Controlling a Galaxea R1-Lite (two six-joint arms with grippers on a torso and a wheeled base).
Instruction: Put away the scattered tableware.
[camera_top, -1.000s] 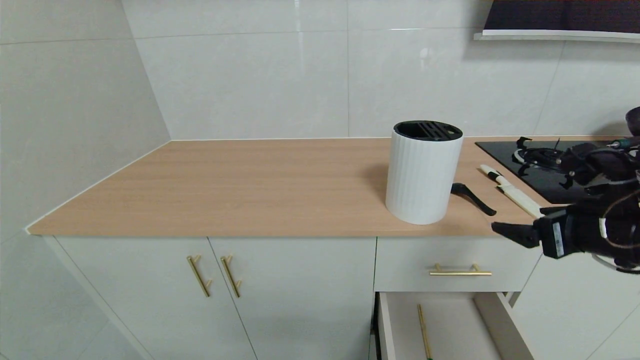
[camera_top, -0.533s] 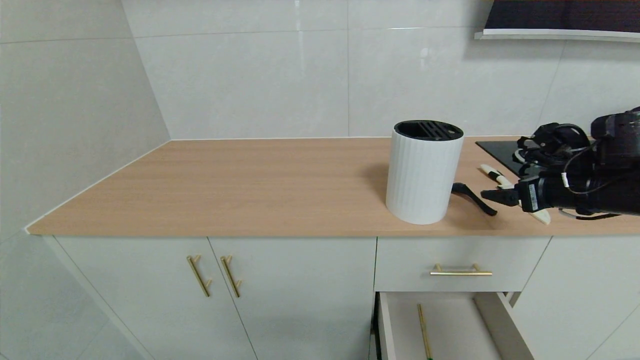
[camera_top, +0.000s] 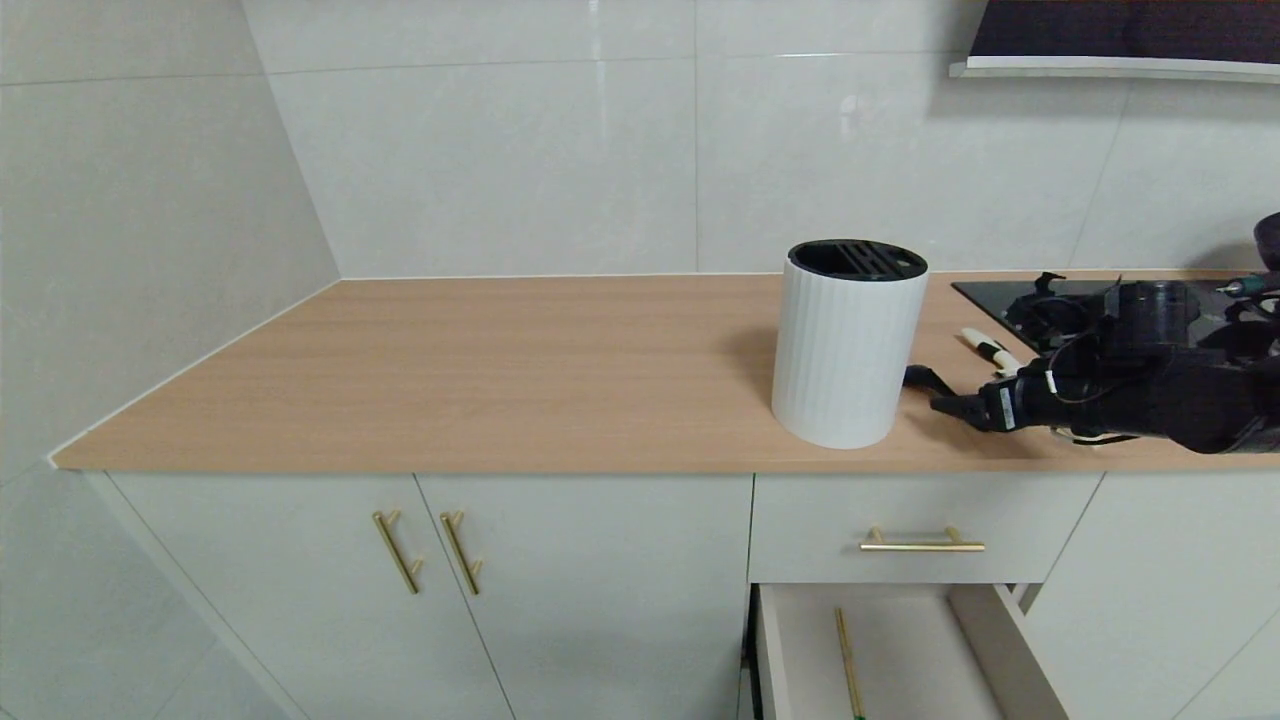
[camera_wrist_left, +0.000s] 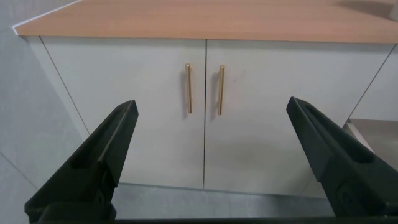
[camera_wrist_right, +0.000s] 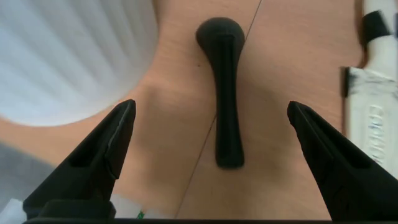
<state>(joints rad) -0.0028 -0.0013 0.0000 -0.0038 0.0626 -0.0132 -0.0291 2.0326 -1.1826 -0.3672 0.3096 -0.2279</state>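
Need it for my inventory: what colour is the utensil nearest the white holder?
The utensil is plain black; clearest in the right wrist view.

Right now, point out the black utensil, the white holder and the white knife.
black utensil (camera_wrist_right: 226, 93), right wrist view, middle of its shaft
white holder (camera_top: 845, 350), head view, ribbed side wall
white knife (camera_wrist_right: 373, 118), right wrist view, pale flat body

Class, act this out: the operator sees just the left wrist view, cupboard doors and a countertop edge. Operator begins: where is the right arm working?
Observer: The right gripper hangs low over the countertop, beside the white knife block.
Operator: Is it holding anything?
Observer: No. A black utensil lies flat between the open fingers, ungripped.
Operator: Other tableware nearby?
Observer: A white knife lies beside that utensil, away from the block.
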